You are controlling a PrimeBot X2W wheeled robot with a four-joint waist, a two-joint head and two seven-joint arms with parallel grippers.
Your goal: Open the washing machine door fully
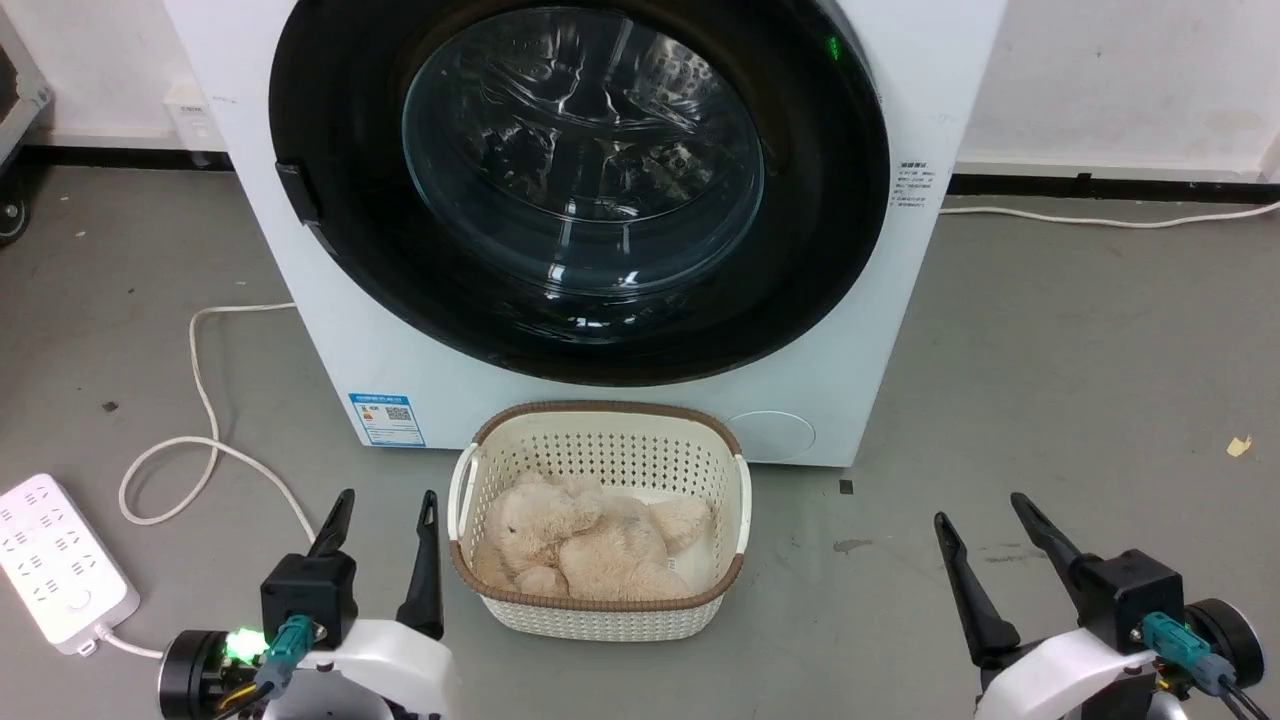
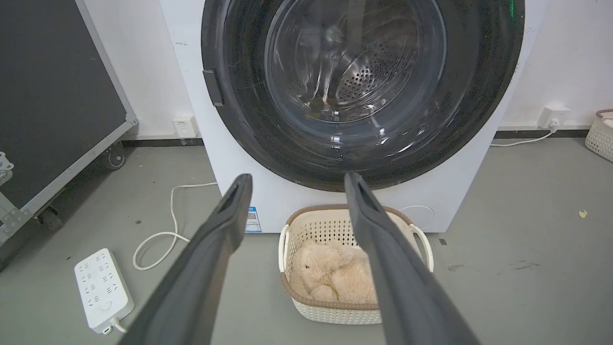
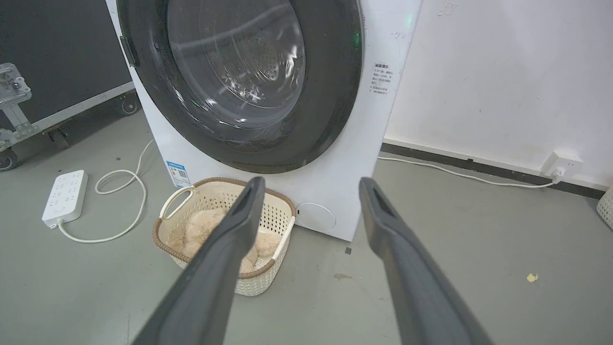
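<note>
Left gripper [image 1: 388,500] first, since it's right under your nose at the lower left of the head view; its fingers are spread apart and hold nothing, pointing up toward the washing machine [image 1: 330,330]. Next over is a basket [image 1: 600,420] with a plush toy [image 1: 590,545] in it; it sits on the floor just in front of the machine, between your two arms and right below the door [image 1: 820,250]. Then comes the right gripper [image 1: 980,510] at the lower right; fingers also apart and empty, well clear of everything.

Now the bit that matters; the door looks shut flat against the front, and both grippers are well short of it and lower down. Going across it, there's a small dark tab [image 1: 297,195] on the left rim, then the glass bowl [image 1: 585,150] in the middle, then plain black rim on the right with no grip I can make out. So my guess is it hinges on the right and swings out that way; that puts the pull point on your left arm's side, up and a bit left of that gripper. I'd go with the left; mind the basket under the swing.
</note>
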